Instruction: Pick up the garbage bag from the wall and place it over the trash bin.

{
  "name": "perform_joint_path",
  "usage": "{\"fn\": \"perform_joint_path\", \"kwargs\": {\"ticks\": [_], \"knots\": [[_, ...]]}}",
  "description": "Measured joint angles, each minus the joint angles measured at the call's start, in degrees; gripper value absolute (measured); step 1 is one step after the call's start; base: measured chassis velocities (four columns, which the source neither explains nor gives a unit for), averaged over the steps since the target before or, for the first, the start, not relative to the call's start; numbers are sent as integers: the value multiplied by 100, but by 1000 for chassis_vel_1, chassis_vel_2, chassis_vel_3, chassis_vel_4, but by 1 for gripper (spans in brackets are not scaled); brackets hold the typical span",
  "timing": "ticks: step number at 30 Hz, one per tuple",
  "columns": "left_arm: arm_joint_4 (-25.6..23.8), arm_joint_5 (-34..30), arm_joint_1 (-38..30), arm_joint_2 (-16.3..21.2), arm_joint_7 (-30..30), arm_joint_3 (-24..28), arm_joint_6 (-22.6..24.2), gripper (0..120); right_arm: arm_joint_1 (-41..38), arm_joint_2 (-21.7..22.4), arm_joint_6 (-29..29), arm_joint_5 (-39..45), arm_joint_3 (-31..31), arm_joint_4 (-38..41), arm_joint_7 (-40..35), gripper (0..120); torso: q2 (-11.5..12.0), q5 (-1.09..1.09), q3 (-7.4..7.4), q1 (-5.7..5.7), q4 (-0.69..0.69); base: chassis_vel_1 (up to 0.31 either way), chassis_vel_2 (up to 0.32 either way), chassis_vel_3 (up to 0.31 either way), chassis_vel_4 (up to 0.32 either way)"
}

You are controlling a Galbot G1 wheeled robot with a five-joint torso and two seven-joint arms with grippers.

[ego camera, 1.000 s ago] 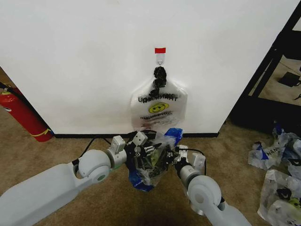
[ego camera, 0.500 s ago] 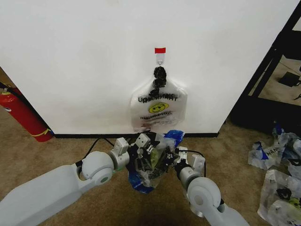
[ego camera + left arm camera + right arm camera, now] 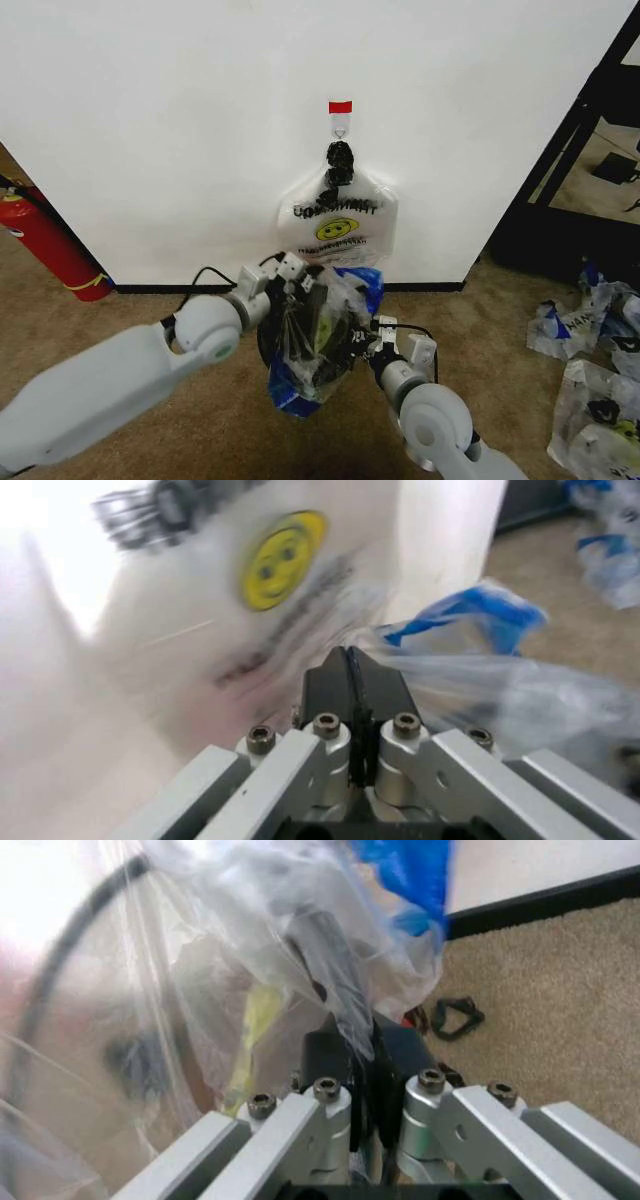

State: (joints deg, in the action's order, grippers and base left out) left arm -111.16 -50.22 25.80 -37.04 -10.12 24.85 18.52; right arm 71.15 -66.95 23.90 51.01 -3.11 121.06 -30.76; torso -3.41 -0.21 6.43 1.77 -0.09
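Both hands (image 3: 300, 290) (image 3: 362, 345), garbage bag (image 3: 310, 345) higher now.

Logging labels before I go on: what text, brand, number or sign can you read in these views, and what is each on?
"THANK YOU": black print, seen mirrored, on the white bag hanging from the red-topped hook on the wall.
Yellow smiley face: a sign, no words, below that print on the same bag.
Smaller lines under the smiley: too small and blurred to read.
The garbage bag in both hands: no readable print.
Fire extinguisher: no label legible.
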Motion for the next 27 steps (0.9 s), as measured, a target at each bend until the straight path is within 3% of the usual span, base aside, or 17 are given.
{"fn": "perform_joint_path", "kwargs": {"ticks": [6, 15, 27], "knots": [[34, 16, 268, 361, 87, -283, -46, 0, 90, 84, -347, 10, -108, 0, 309, 1, 0, 0, 0, 0, 0, 0, 0, 0, 0], [137, 168, 1173, 909, 102, -942, -470, 0, 451, 185, -1192, 97, -415, -32, 1225, 1, 0, -1, 0, 0, 1, 0, 0, 0, 0], [-119, 300, 1767, 880, 192, -1028, -505, 0, 377, 118, -1403, 858, -582, 55, 1137, 1, 0, 1, 0, 0, -1, 0, 0, 0, 0]]}}
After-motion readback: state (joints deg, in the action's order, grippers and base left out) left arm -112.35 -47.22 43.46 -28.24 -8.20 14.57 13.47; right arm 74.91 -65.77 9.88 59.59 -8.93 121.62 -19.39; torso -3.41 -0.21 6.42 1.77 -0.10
